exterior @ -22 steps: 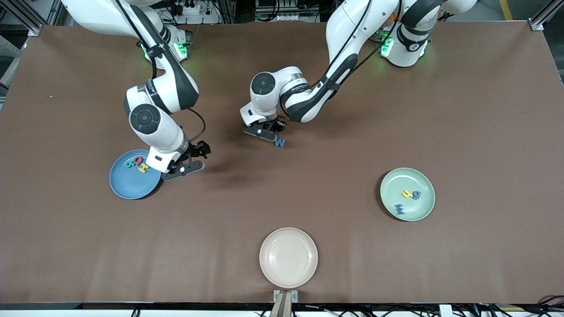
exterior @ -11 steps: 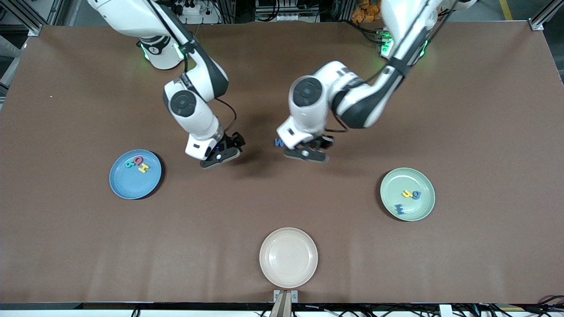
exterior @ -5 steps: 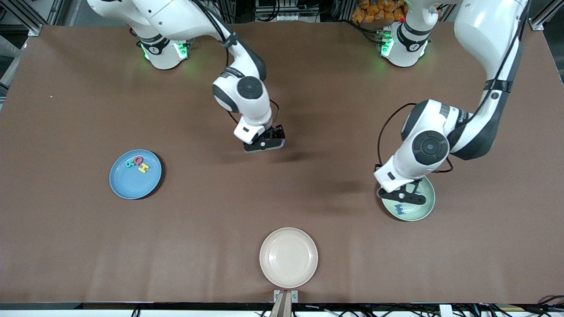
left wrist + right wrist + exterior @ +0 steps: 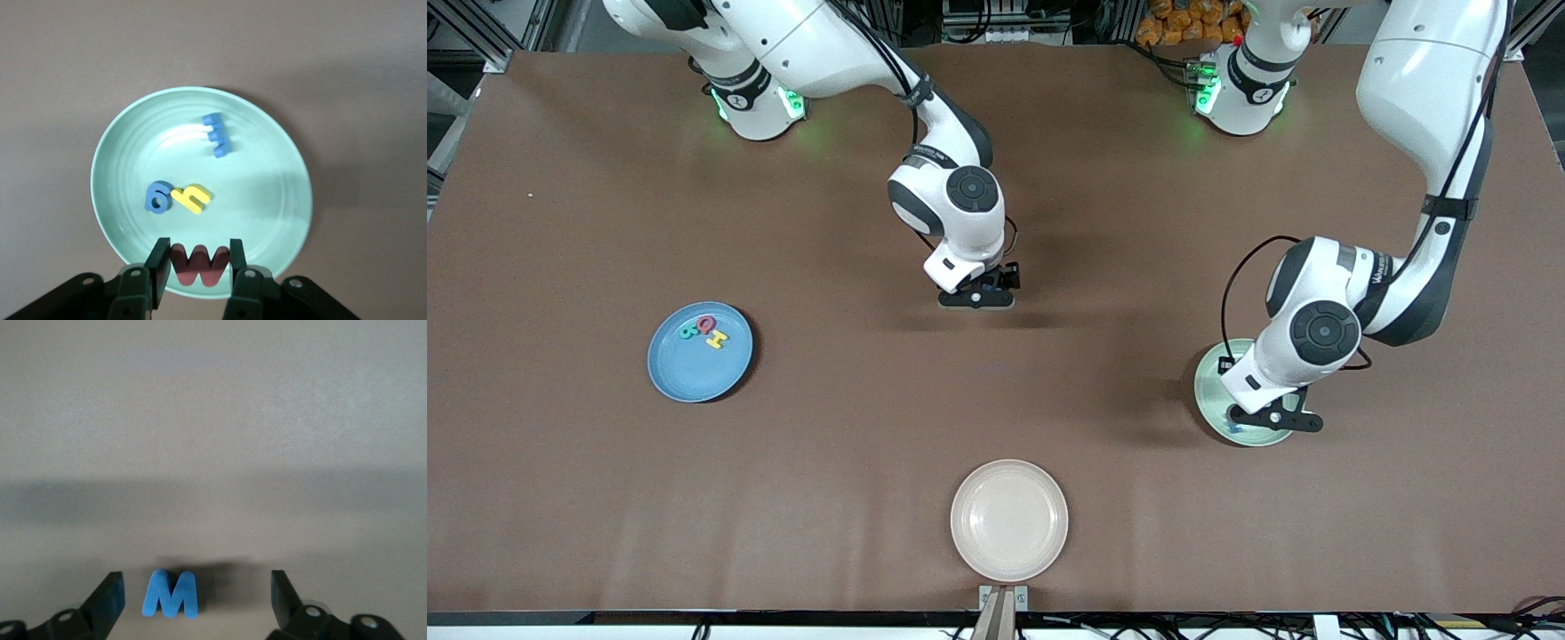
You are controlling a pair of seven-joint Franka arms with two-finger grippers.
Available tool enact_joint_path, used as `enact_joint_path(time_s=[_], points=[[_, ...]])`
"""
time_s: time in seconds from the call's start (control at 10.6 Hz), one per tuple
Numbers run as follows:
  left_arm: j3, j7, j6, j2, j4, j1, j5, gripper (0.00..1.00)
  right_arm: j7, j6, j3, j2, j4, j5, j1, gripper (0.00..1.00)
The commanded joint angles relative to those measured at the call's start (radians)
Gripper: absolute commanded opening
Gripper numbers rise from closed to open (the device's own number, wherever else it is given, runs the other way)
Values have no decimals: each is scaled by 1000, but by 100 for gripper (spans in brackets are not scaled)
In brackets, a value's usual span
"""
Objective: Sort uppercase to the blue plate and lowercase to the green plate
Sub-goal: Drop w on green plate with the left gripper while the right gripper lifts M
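My left gripper [image 4: 197,267] is shut on the small red w [image 4: 199,265] and holds it over the green plate's [image 4: 267,200] rim; in the front view it [image 4: 1272,420] covers much of that plate [image 4: 1209,382]. The plate holds the blue g [image 4: 158,197], yellow h [image 4: 192,198] and dark blue E-shaped piece [image 4: 217,135]. My right gripper [image 4: 197,600] is open and low at mid-table, with the larger blue W [image 4: 171,593] lying between its fingers; in the front view the gripper [image 4: 978,300] hides the W. The blue plate [image 4: 694,373] holds the teal R [image 4: 688,331], red Q [image 4: 706,324] and yellow H [image 4: 717,339].
An empty beige plate [image 4: 1009,520] sits near the table edge closest to the front camera, midway between the two coloured plates. Both arms' bases stand at the table's top edge in the front view.
My left gripper has carried the red w from mid-table to over the green plate. My right gripper has moved from beside the blue plate to around the blue W.
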Motion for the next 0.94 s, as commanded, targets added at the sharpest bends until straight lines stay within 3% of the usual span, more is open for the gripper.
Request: enact_joint_path(time_s=[0.0,0.38,0.85], points=[[4,5,2,-16,9,-4,25,100,38,74,-3,-3,-56,-12,12,94],[1,2,-21,-146,10,-5,-8,100,61,74,14,-5,-64,-11,13,80],[1,-3,-150,-375,10,-21,-114,100,87,106,17,8,-64,-11,13,73]])
